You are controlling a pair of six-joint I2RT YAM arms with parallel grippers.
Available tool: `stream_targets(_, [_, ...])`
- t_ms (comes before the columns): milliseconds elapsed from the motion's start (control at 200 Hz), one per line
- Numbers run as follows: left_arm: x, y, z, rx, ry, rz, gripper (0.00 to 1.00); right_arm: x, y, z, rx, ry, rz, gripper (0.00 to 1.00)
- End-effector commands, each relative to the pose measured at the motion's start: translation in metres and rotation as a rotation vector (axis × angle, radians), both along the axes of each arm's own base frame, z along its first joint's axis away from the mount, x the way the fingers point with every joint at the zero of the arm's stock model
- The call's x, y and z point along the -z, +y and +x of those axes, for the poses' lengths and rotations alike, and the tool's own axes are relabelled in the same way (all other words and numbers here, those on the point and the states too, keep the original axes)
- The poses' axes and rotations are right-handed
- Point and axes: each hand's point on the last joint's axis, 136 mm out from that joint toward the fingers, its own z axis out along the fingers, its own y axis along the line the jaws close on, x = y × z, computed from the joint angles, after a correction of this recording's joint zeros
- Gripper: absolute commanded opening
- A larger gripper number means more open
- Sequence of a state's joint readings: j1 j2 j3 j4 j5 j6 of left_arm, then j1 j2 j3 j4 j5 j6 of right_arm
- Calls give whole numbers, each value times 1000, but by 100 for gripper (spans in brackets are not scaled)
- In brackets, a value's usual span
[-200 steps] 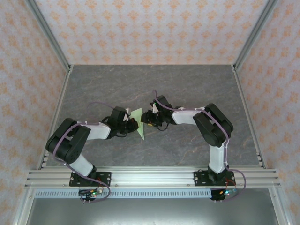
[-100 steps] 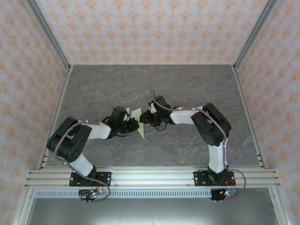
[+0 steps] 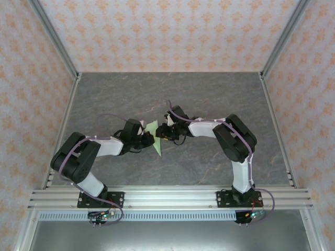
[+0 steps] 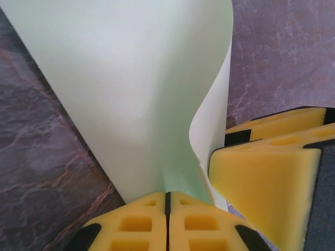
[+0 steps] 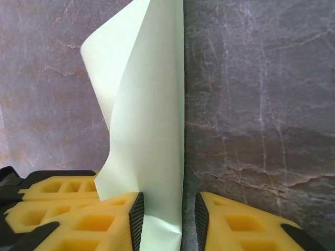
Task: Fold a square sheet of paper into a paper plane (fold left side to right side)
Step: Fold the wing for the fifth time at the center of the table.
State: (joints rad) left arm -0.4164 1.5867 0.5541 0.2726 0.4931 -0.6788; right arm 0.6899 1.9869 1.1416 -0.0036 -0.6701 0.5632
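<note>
1. The square sheet of paper (image 3: 156, 142) is thin, pale green and unmarked. It sits at the middle of the table (image 3: 209, 94), between the two arms' tips, raised off the surface rather than lying flat.
2. The left gripper (image 3: 145, 139) is clenched on the sheet. In the left wrist view its yellow waffle-moulded fingers (image 4: 131, 225) meet at a thin dark seam, and the paper (image 4: 131, 94) rises straight out of that seam.
3. Above the pinch the sheet spreads into a broad smooth face. Its right edge bows in a soft S-curve with no sharp crease.
4. The right gripper's blocky yellow fingers (image 4: 261, 183) stand just beside that curled edge.
5. The right gripper (image 5: 168, 204) has its jaws apart, with the paper (image 5: 152, 104) standing in the gap. The paper is close against the left black pad, and a slit of table shows beside the right pad.
6. From here the sheet is a tall doubled strip, straight on the right and rolled over at the top left.
7. The tabletop (image 5: 261, 104) is grey-purple stone-patterned, with pale veins.
</note>
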Motion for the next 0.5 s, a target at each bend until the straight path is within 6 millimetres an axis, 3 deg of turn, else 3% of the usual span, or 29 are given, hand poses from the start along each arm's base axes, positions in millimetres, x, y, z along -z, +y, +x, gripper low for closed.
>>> stream_targets(0, [-4,11,-3,-17,-13,49,10,47,-25,-15,14,73,-160,36])
stream_targets(225, [-12,18,-5,-32,-26,68,17,47,-22,-14,15,74,-140,36])
stream_targets(340, [-21,23,-6,-57,-36,61,27,46,-22,-15,14,73,-137,36])
stream_targets(495, [-33,29,1,-100,-39,-2,33,44,-21,-14,16,71,-130,36])
